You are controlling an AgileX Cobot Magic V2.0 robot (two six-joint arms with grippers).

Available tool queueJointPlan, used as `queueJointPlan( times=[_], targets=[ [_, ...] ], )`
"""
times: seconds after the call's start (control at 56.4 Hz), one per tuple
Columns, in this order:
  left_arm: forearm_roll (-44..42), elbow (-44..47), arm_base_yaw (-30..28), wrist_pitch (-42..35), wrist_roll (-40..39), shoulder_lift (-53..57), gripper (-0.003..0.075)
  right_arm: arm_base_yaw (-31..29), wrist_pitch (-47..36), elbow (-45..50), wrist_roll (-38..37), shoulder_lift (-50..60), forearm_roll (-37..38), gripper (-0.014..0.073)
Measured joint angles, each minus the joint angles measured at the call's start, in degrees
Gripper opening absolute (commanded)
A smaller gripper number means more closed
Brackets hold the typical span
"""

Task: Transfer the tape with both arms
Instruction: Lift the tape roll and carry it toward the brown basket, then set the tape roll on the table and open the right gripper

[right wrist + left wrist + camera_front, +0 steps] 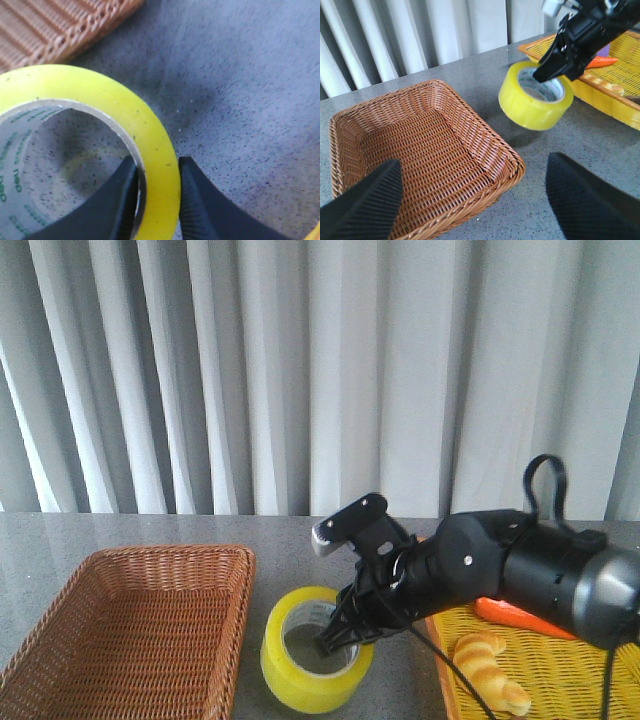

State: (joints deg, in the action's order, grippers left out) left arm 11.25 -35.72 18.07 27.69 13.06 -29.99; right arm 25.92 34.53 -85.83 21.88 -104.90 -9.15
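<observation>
The right claw is pinching the wall of the tape, one finger inside the white core and one on the yellow outside, as the right wrist view is showing plainly. The roll is sitting between the brown basket and the yellow tray, tilted; the left wrist view suggests it is hanging just above the table, though I cannot tell for sure whether its low edge is touching. The left claw is waiting with its fingers spread wide, near the basket's corner and apart from the roll.

The grip is looking thin: only a narrow bite on one side of the ring, so the roll could be swinging or slipping out if the arm moves sharply. At the handover, the left claw would be needing a free stretch of wall; closing on the same spot could be knocking the fingers together, and releasing too soon would be dropping the tape onto the table or the basket's rim.
</observation>
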Motion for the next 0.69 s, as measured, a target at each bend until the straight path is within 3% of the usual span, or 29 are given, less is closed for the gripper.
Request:
queueJointPlan(
  times=[0.266, 0.532, 0.692],
  targets=[
    [0.0, 0.0, 0.0, 0.0, 0.0, 0.0, 0.0576, 0.0, 0.0, 0.0, -0.2, -3.3, 6.7, 0.0229],
    [0.0, 0.0, 0.0, 0.0, 0.0, 0.0, 0.0576, 0.0, -0.7, -0.1, -0.4, -3.3, 8.1, 0.0374],
    [0.0, 0.0, 0.0, 0.0, 0.0, 0.0, 0.0576, 0.0, -0.8, -0.1, -2.2, -2.1, 8.3, 0.0390]
  ],
)
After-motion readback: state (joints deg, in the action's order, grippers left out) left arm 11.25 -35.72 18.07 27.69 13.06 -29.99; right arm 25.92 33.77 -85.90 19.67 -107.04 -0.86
